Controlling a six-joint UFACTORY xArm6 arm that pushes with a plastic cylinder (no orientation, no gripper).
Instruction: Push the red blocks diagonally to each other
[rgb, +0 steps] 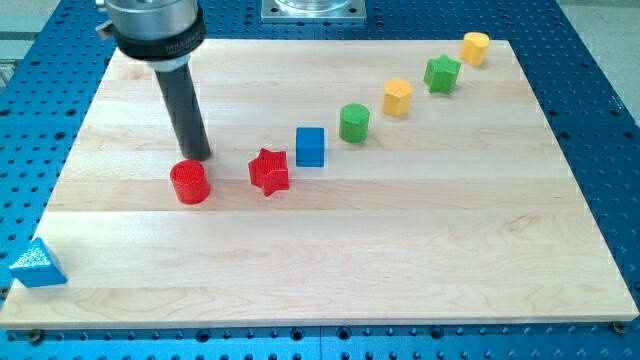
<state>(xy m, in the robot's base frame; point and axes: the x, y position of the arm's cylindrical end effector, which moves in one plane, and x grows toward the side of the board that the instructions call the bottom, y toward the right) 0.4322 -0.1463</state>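
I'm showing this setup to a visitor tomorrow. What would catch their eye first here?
Probably the straight dark rod coming down from the view's top left, my tip just behind the red cylinder block, with the red star block to its right. Next, the diagonal line of blocks climbing from the blue cube to the yellow block at top right.

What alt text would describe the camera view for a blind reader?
My tip sits just behind a red cylinder, with a red star at its right on the wooden board. Six other blocks are also there.

Dark rod (187, 105), grey metal collar (152, 28)
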